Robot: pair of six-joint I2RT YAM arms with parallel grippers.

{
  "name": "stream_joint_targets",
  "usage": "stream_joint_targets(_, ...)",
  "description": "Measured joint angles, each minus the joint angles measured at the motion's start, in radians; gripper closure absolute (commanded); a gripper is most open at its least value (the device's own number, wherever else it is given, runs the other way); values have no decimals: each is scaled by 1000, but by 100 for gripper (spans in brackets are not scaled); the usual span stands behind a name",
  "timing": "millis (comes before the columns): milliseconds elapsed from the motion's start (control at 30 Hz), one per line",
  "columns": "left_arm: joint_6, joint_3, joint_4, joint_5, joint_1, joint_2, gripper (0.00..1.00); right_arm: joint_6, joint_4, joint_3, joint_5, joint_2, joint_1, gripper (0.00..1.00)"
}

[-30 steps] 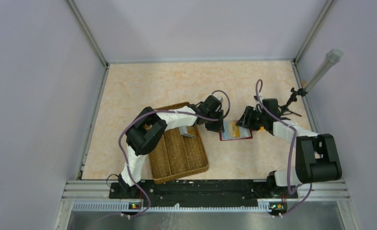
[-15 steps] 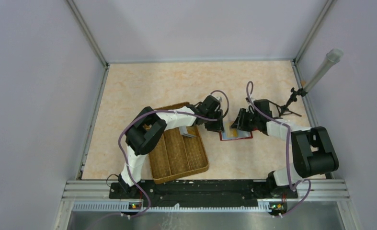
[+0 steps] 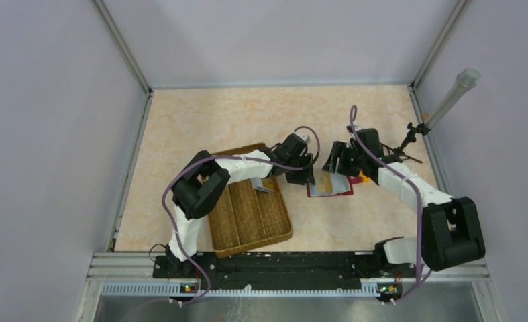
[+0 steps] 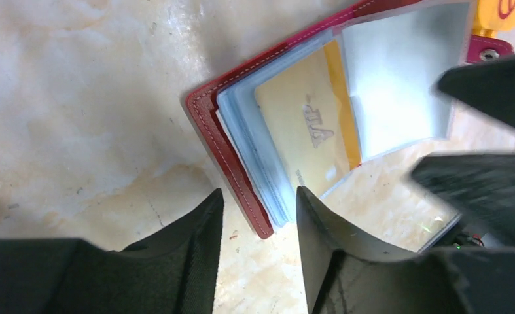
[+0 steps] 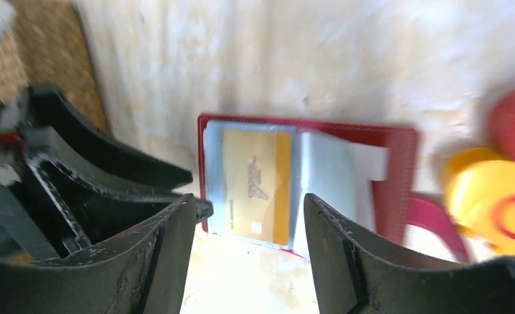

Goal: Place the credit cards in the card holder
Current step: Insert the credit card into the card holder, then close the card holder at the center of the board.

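Note:
The card holder (image 3: 331, 186) lies open on the table, dark red with pale blue clear sleeves. A yellow-gold credit card (image 4: 313, 131) sits in its left sleeve and also shows in the right wrist view (image 5: 258, 186). A grey-silver card (image 3: 264, 187) lies in the woven tray. My left gripper (image 3: 309, 176) is open at the holder's left edge; the red corner (image 4: 258, 222) lies between its fingertips (image 4: 205, 216). My right gripper (image 3: 335, 164) is open and empty, just above the holder's far side, and its fingers (image 5: 323, 222) frame the gold card.
A brown woven divided tray (image 3: 237, 221) stands left of the holder under my left arm. A round yellow-and-red object (image 5: 493, 203) lies against the holder's right side. A grey tube on a black stand (image 3: 449, 100) leans at the far right.
My right gripper has moved up, still over the holder and close to my left gripper. The left gripper has stayed at the holder's left edge.

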Motion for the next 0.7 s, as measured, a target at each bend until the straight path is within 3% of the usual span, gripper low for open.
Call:
stream_joint_targets(233,11,-2,-7,0,0,-75,39,-42,-144,70,119,-143,-177,31)
stream_joint_targets(367,23,-2,-7,0,2,-135,38,-49,-202,60,195,-147,-228,37)
stream_joint_targets(567,30,-8,-6,3,10,-194,38,-47,-243,8,231,-140,-234,55)
stream_joint_targets(700,30,-27,-8,3,16,-213,38,-46,-244,-9,232,-134,-235,56)
